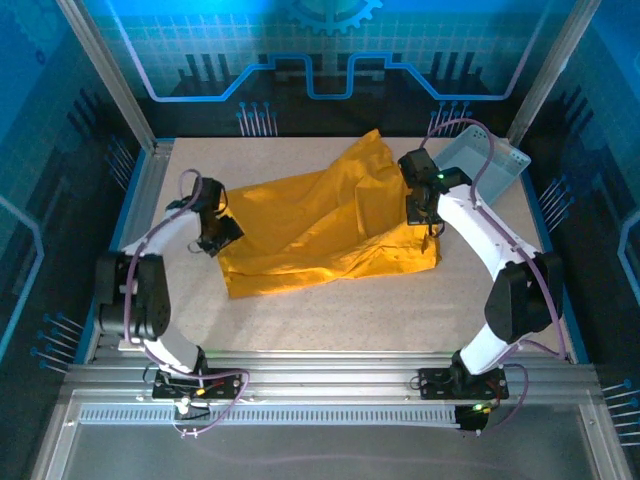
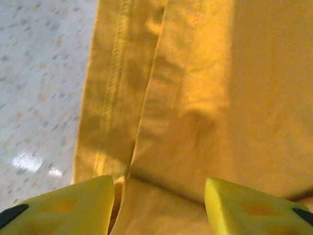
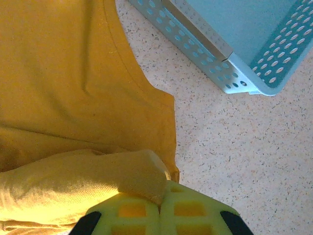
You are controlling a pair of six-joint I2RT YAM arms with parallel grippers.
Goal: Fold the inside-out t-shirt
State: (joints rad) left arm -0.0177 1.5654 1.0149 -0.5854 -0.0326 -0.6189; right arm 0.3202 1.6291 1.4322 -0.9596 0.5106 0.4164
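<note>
The inside-out t-shirt (image 1: pixel 320 230) is mustard-yellow and lies rumpled across the middle of the table. My left gripper (image 1: pixel 218 240) hovers at its left edge. In the left wrist view the left gripper (image 2: pixel 159 191) stands open, its yellow fingers (image 2: pixel 83 205) apart over the t-shirt (image 2: pixel 195 98), beside a stitched hem (image 2: pixel 115 73). My right gripper (image 1: pixel 428 222) is over the shirt's right side. In the right wrist view the right gripper (image 3: pixel 161 203) is shut, pinching a raised fold of the t-shirt (image 3: pixel 63 73) near the cloth's edge.
A pale blue perforated basket (image 1: pixel 485 165) stands at the back right, close to the right arm, and its corner (image 3: pixel 234 39) shows just beyond the shirt's edge. Bare speckled table (image 1: pixel 300 320) lies in front of the shirt. Metal rails frame the table.
</note>
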